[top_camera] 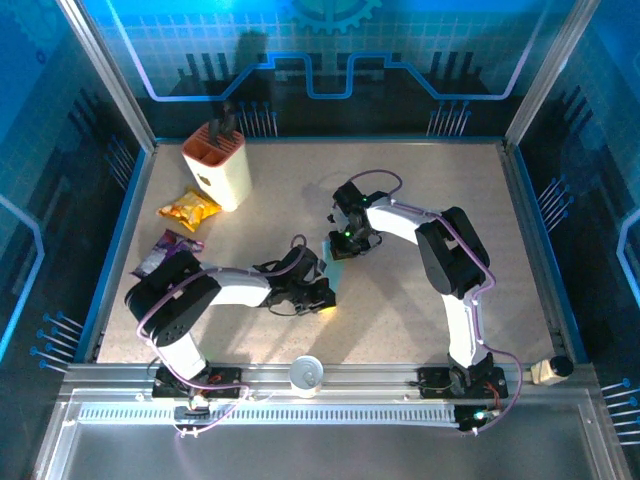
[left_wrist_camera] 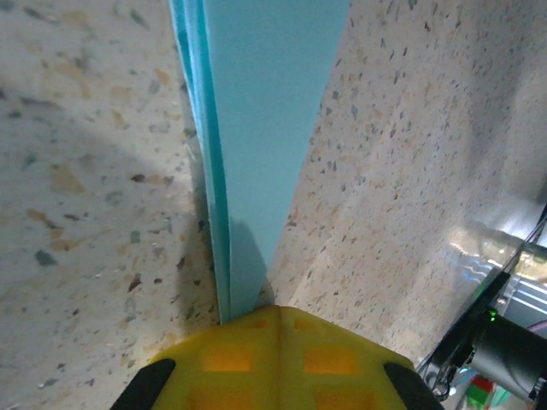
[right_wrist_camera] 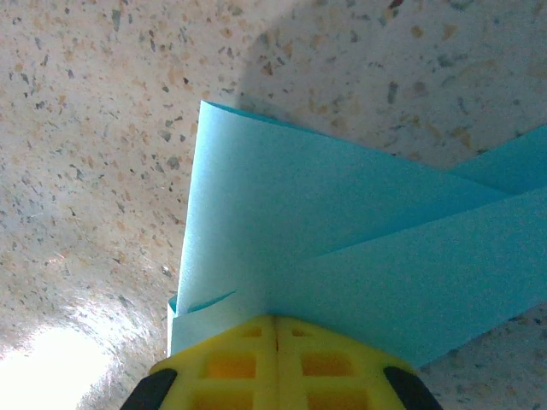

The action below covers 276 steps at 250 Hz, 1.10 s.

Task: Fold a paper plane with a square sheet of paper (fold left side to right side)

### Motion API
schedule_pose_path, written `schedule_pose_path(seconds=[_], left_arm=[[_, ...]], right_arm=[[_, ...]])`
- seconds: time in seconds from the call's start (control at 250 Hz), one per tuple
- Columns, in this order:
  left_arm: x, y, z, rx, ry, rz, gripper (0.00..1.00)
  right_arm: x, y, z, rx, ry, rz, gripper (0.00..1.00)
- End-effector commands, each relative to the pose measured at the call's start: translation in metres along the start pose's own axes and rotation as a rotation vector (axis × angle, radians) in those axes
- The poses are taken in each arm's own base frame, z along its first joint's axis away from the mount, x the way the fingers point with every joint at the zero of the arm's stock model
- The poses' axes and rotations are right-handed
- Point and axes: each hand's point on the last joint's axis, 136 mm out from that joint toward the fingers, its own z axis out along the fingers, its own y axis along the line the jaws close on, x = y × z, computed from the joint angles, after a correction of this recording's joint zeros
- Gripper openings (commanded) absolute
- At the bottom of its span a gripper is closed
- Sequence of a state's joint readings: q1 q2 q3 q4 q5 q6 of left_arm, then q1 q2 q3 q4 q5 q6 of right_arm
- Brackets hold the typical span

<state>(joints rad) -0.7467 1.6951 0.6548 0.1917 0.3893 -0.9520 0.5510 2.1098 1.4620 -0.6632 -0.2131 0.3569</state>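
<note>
Two tools, both closed, bear on the folded blue paper (left_wrist_camera: 265,128) in the middle of the desk (top_camera: 430,180). Left tool (left_wrist_camera: 278,329) meets its narrow tip, stacked edges visible; right tool (right_wrist_camera: 275,333) presses the wide end, crossing flaps visible. Overhead adds a knife block (top_camera: 217,165) at the far left.

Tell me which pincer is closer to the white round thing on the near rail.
Left. The left pincer is just beyond the white round thing; the right pincer is farther back, near mid-table.
</note>
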Motion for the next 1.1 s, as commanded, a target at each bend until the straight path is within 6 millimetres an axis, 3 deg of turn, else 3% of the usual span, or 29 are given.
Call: schedule_pose_path(seconds=[0.0, 0.188, 0.384, 0.615, 0.851, 1.099], left_arm=[[0.039, 0.044, 0.002, -0.112, 0.093, -0.109, 0.00], [0.033, 0.019, -0.014, -0.061, 0.066, -0.070, 0.00], [0.006, -0.013, -0.028, -0.003, 0.021, -0.024, 0.00], [-0.023, -0.032, -0.014, 0.024, 0.031, 0.019, 0.00], [-0.036, -0.034, 0.004, 0.013, 0.040, 0.030, 0.00], [-0.025, -0.009, 0.012, -0.039, 0.068, 0.001, 0.00]], right_arm=[[0.062, -0.079, 0.050, 0.311, 0.224, 0.039, 0.00], [0.060, -0.077, 0.049, 0.304, 0.216, 0.041, 0.00], [0.059, -0.076, 0.048, 0.302, 0.214, 0.040, 0.00], [0.059, -0.076, 0.049, 0.304, 0.216, 0.041, 0.00], [0.059, -0.075, 0.050, 0.300, 0.218, 0.040, 0.00], [0.060, -0.078, 0.051, 0.313, 0.227, 0.035, 0.00]])
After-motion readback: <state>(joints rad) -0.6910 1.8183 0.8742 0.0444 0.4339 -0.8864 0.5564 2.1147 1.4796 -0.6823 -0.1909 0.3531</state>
